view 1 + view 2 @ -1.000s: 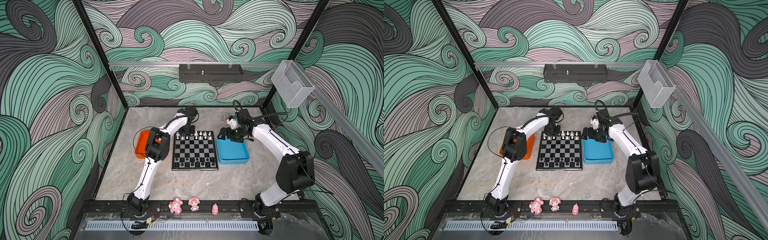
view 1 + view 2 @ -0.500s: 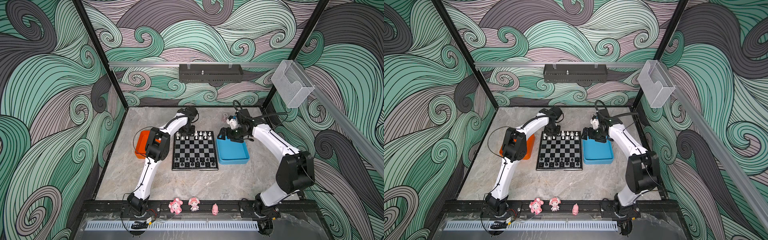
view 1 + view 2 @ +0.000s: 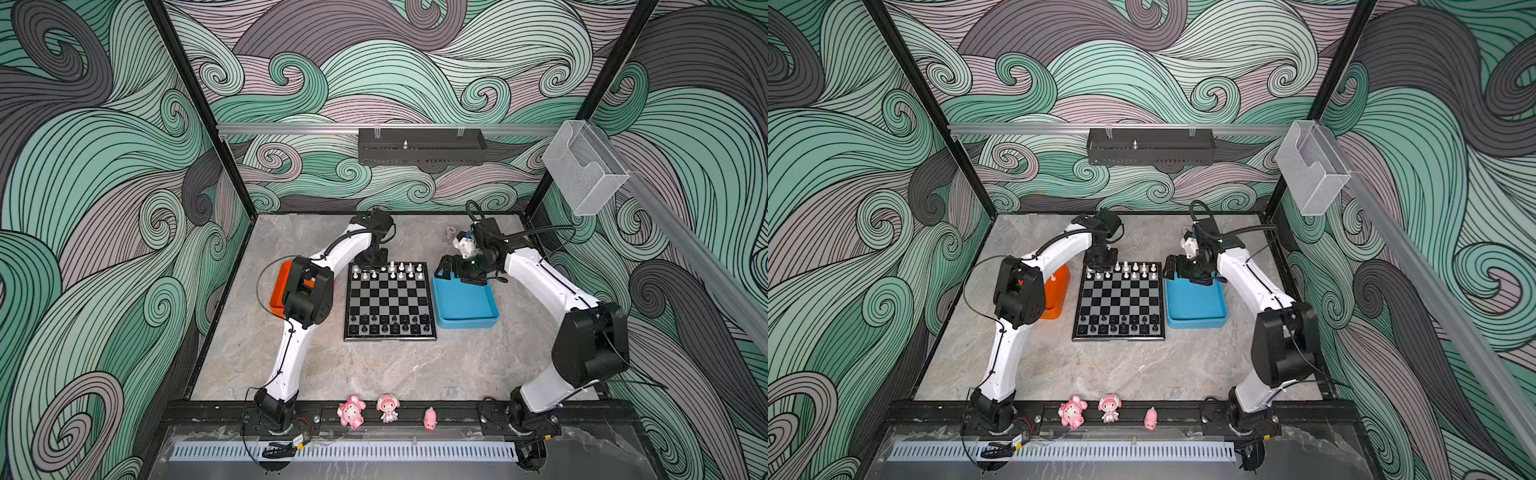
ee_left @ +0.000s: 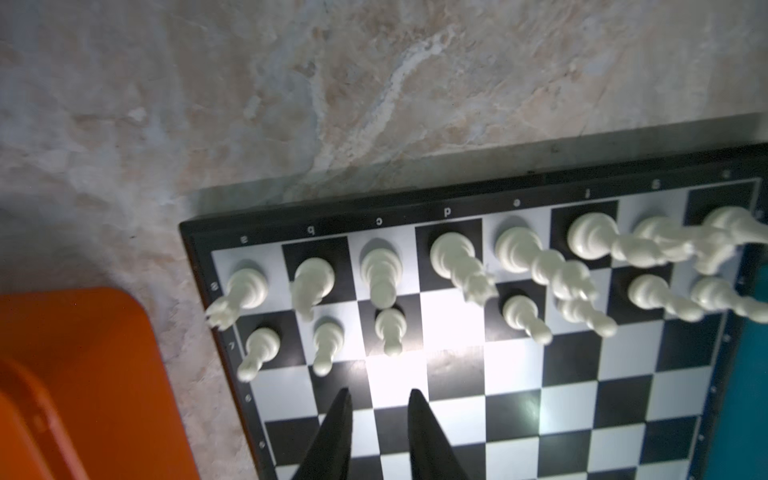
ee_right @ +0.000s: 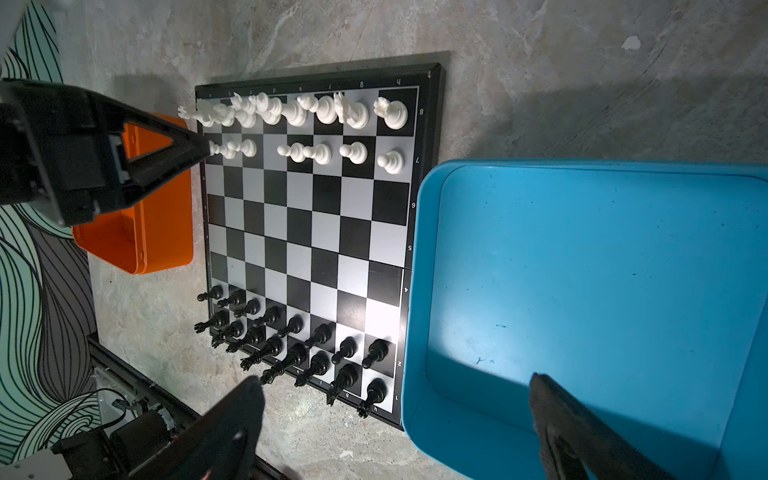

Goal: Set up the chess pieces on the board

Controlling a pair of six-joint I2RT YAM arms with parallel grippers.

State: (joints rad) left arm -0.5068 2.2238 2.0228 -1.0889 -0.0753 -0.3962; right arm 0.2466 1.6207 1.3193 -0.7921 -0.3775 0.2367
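The board (image 3: 390,299) lies mid-table, also in the other top view (image 3: 1120,299). White chess pieces (image 3: 390,272) fill its two far rows, with one pawn square bare (image 4: 451,328). Black chess pieces (image 3: 388,326) fill its two near rows. My left gripper (image 4: 379,392) hovers over the far left part of the board, just behind a white pawn (image 4: 390,330). Its fingers stand slightly apart with nothing between them. My right gripper (image 5: 397,380) hangs wide open over the far left corner of the blue tray (image 5: 582,270), holding nothing.
An orange tray (image 3: 279,291) sits left of the board, partly under my left arm; a small white thing (image 3: 1053,277), perhaps a pawn, shows in it. The blue tray (image 3: 465,303) touches the board's right side. Pink figurines (image 3: 352,411) stand on the front rail.
The left gripper's fingers have parted a little over the white pawn row. Both arms stay about where they were, and the right gripper is unchanged.
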